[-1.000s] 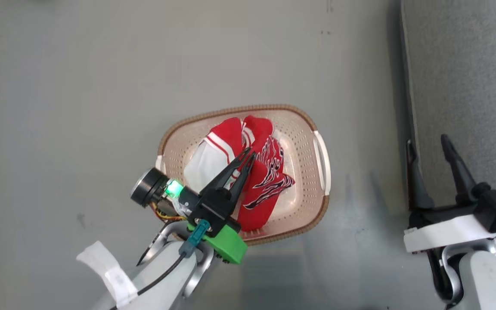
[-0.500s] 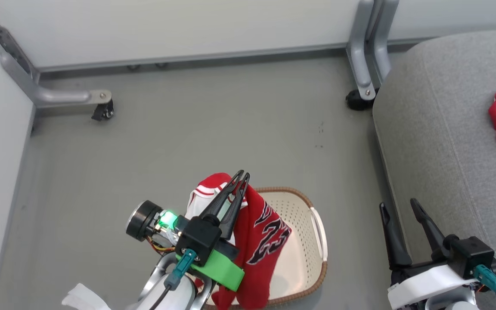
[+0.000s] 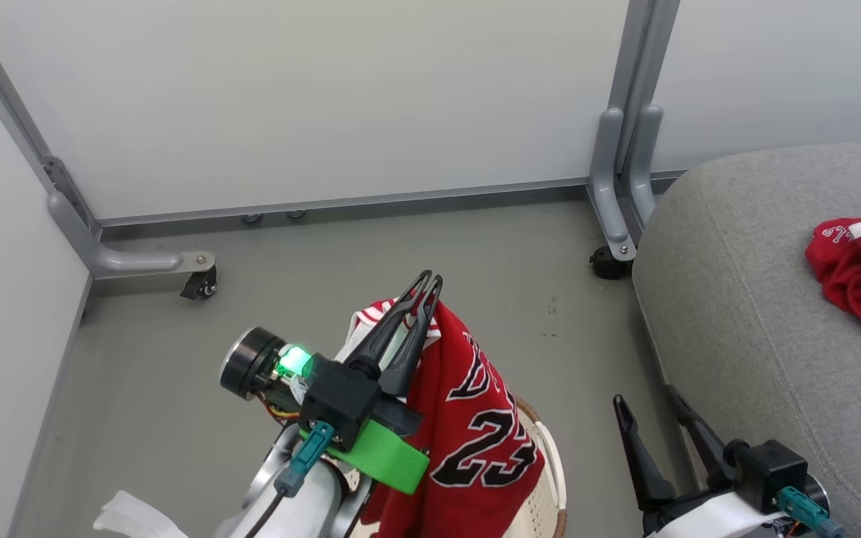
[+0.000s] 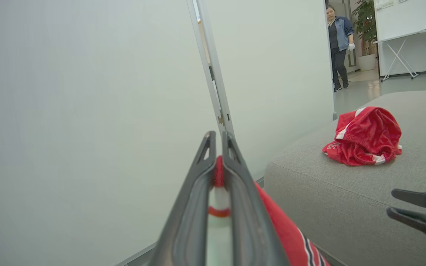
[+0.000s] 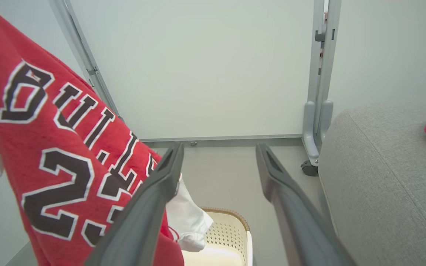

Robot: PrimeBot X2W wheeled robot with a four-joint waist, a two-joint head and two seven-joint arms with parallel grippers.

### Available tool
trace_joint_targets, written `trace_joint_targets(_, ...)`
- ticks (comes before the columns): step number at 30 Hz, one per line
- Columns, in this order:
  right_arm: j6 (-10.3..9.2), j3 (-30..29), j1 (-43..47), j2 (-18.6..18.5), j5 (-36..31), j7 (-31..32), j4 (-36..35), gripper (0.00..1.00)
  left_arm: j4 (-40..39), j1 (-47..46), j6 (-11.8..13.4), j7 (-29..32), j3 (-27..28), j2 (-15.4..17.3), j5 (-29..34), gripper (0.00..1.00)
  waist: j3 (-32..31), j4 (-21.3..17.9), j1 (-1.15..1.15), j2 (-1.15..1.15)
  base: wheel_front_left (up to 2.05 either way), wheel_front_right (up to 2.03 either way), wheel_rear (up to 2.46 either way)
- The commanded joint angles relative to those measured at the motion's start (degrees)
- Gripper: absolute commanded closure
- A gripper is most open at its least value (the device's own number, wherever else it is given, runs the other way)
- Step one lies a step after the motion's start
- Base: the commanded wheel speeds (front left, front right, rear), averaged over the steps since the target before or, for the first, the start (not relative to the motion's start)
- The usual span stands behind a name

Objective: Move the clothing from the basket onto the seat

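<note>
The red jersey (image 3: pixel 475 441) is seen hanging from the left gripper (image 3: pixel 430 279), whose two dark fingers are pressed together on a fold of red-and-white fabric at the garment's top edge; in the left wrist view that pinched fold is squeezed right between the closed tips. The cloth is draped down the gripper's right side, with black-and-white lettering and the number 23 turned outward. Below it, part of the basket (image 3: pixel 554 471) is visible on the grey floor (image 3: pixel 326 299), its brown rim and white handle peeking out beside the jersey. From the right wrist view, a white portion of the jersey is seen dangling over the basket's perforated interior; whether the hem touches the basket cannot be told. The right gripper (image 3: pixel 644 394) is held low between the basket and the seat (image 3: pixel 744 314), its fingers spread wide apart with nothing between them. The seat is found to the right, well apart from the held jersey, and a second red garment (image 3: pixel 860 261) lies crumpled on its top surface. White partition panels (image 3: pixel 326 97) on grey castor legs (image 3: pixel 617 202) are set behind the scene, and a person (image 4: pixel 338 48) is visible past the panels in the left wrist view.
</note>
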Motion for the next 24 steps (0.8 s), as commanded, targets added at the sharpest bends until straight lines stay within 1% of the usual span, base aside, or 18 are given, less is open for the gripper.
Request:
trace_joint_targets(1, -0.1, 0.34, 0.4, -0.19, 0.34, 0.01, -0.26, 0.0, -0.28, -0.55, -0.42, -0.02, 0.2, -0.36, 0.52, 1.0, -0.26, -0.44, 0.01, 0.0, 0.0, 0.0, 0.0)
trace_joint_targets(10, -0.1, 7.95, -2.81, -1.76, 3.72, 0.01, -1.57, 0.0, 0.58, -1.63, -1.63, -0.02, 0.81, -1.21, 1.58, 1.0, -0.14, -1.16, 0.01, 0.0, 0.0, 0.0, 0.0)
trace_joint_targets(13, -0.1, 11.9, -4.51, -2.43, 4.98, 0.0, -1.07, 0.0, 0.79, -2.1, -2.07, -0.02, 0.66, -1.47, 1.9, 1.0, 0.21, -0.97, 0.01, 0.0, 0.0, 0.0, 0.0)
trace_joint_targets(18, -0.1, 19.58, -8.17, -4.41, 8.28, 0.0, 2.11, 0.0, 0.36, -3.03, -2.58, -0.02, 0.07, -2.0, 1.89, 1.0, 0.88, -0.27, 0.01, 0.0, 0.0, 0.0, 0.0)
trace_joint_targets(24, -0.1, 21.51, -11.86, -5.86, 8.72, 0.0, 7.6, 0.0, -1.34, -3.78, -3.31, -0.02, -0.71, -2.42, 1.28, 1.0, 1.58, 1.25, 0.01, 0.0, 0.0, 0.0, 0.0)
